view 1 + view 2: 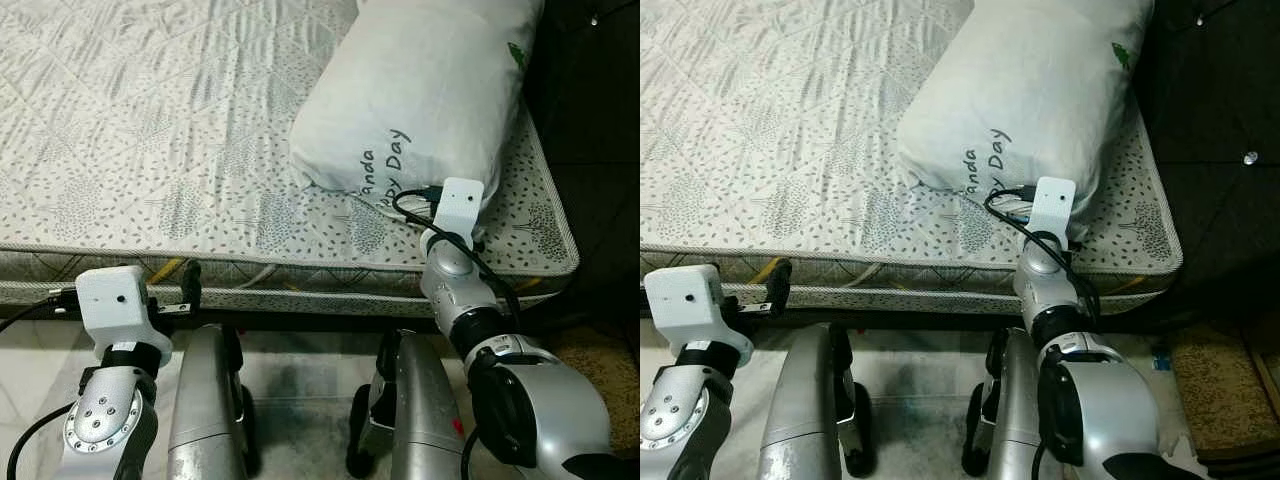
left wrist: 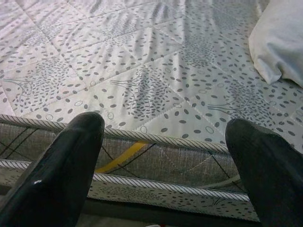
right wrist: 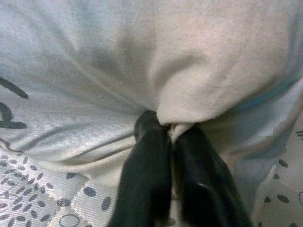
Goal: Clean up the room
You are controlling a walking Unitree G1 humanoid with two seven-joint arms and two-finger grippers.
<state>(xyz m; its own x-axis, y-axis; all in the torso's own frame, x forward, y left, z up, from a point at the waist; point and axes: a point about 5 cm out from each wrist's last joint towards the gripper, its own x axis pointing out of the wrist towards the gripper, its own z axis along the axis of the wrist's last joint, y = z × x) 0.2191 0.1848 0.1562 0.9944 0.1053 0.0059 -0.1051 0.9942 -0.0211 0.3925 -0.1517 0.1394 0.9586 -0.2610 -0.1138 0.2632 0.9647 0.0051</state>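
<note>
Pinching the pillow [image 1: 420,95] at its near edge: your right gripper [image 3: 171,130] is clamped on a fold of the white fabric.

Your pillow lies on the mattress [image 1: 150,130] toward its right side, close to the near edge, printed lettering facing you. Right arm reaches up over the mattress edge to the pillow's lower corner. Your left gripper [image 2: 165,137] sits low at the mattress side, fingers [image 2: 71,156] spread wide and holding nothing, aimed across the patterned quilted top.
</note>
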